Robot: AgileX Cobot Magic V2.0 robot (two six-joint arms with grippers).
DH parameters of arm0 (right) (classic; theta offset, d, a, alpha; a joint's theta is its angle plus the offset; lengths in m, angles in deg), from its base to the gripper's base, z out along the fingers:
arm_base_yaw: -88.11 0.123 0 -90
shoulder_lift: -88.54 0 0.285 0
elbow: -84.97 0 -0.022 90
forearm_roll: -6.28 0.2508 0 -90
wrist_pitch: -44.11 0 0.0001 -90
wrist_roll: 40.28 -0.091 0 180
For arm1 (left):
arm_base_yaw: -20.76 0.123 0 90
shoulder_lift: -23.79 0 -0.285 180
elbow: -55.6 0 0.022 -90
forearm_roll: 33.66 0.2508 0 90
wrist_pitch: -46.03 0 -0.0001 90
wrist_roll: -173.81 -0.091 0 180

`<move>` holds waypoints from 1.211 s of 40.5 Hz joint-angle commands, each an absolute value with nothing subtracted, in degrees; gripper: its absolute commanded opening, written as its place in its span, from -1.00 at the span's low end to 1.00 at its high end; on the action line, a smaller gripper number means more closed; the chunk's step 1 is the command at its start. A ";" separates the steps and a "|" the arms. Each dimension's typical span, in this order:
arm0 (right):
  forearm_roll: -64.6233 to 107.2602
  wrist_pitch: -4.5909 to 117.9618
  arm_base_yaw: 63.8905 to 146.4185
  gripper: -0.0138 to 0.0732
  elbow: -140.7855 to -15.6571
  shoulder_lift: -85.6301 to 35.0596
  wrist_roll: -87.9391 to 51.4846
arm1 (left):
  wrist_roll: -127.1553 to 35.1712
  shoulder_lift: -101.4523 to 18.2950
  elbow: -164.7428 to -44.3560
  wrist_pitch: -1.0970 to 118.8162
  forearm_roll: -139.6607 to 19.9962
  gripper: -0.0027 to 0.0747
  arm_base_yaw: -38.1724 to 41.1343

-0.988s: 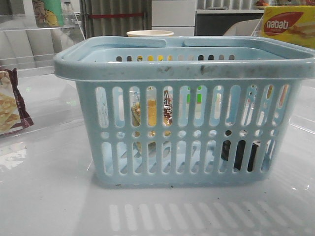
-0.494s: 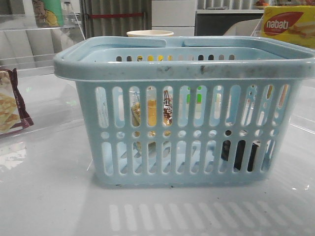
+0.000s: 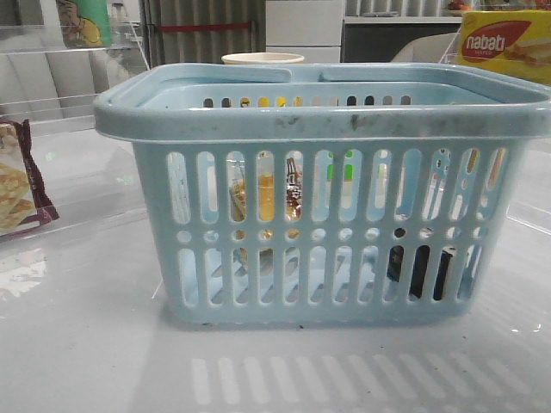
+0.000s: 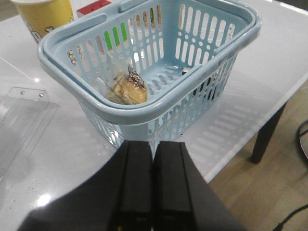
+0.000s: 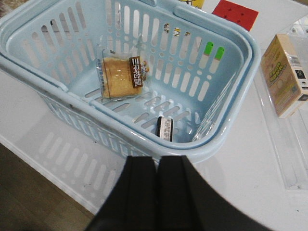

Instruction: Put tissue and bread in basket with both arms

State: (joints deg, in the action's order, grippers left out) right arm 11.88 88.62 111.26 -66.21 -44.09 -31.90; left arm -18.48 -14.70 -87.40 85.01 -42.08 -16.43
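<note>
The pale blue basket [image 3: 318, 120] stands in the middle of the table. The bread [image 5: 118, 72], a clear packet with a dark label band, lies on the basket floor. It also shows in the left wrist view [image 4: 129, 89] and through the slots in the front view [image 3: 265, 202]. The tissue [image 5: 165, 128], a small dark pack, lies in the basket by the near wall. It shows dark behind the slots in the front view [image 3: 422, 271]. My left gripper [image 4: 153, 144] is shut and empty, outside the basket [image 4: 144, 108]. My right gripper [image 5: 156, 161] is shut and empty, outside the basket rim [image 5: 231, 130]. Neither gripper shows in the front view.
A yellow cup [image 4: 43, 14] and a red block [image 5: 235, 12] stand behind the basket. A tan carton [image 5: 284, 72] lies in a clear tray. A maroon-edged cracker packet [image 3: 21, 181] lies at the left. A yellow Nabati box [image 3: 504, 43] stands back right. The table edge [image 4: 250, 130] is near.
</note>
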 commanded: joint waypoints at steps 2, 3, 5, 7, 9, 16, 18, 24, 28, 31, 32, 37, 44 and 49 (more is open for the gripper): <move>11.65 84.55 111.26 -0.56 -67.78 -44.27 -31.26 | -18.32 -9.06 -85.77 75.03 -42.18 -0.70 -9.67; 11.65 84.55 111.26 -0.56 -67.78 -44.27 -31.26 | -18.32 -7.34 -84.33 72.47 -42.18 -0.70 -8.28; 11.65 84.55 111.26 -0.56 -67.78 -44.27 -31.26 | -18.32 -4.19 -81.39 67.71 -42.18 -0.70 -5.03; 11.65 84.55 111.26 -0.56 -67.78 -44.27 -31.26 | -18.32 -0.90 -78.03 63.49 -42.18 -0.70 -1.70; 11.65 84.55 111.26 -0.56 -67.78 -44.27 -31.26 | -18.32 2.28 -74.57 60.33 -42.18 -0.70 2.56; 11.65 84.55 111.26 -0.56 -67.78 -44.27 -31.26 | -18.32 10.64 -64.17 56.52 -44.28 -0.70 13.97; 11.65 84.55 111.26 -0.56 -67.78 -44.27 -31.26 | -18.32 11.83 -62.48 56.52 -44.99 -0.70 16.12; 11.65 84.55 111.26 -0.56 -67.78 -44.27 -31.26 | -17.05 15.08 -57.29 56.42 -43.91 -0.70 18.89; 11.65 84.55 111.26 -0.56 -67.78 -44.27 -31.26 | -7.98 17.34 -55.27 56.42 -36.11 -0.70 17.97; 11.65 84.55 111.26 -0.56 -67.78 -44.27 -31.26 | -5.30 17.36 -53.78 54.53 -33.66 -0.70 17.55; 11.65 84.60 111.26 -0.56 -67.78 -44.27 -31.26 | -5.30 17.36 -53.08 53.61 -33.66 -0.70 17.55; 11.65 84.54 111.26 -0.56 -67.78 -44.27 -31.26 | -5.30 17.36 -49.20 45.29 -33.66 -0.70 17.55; 11.65 84.54 111.26 -0.56 -67.78 -44.27 -31.26 | -5.30 17.36 -46.75 42.06 -33.66 -0.70 17.55; 11.65 84.54 111.26 -0.56 -67.78 -44.27 -31.26 | -5.30 17.36 -46.76 42.08 -33.66 -0.70 17.55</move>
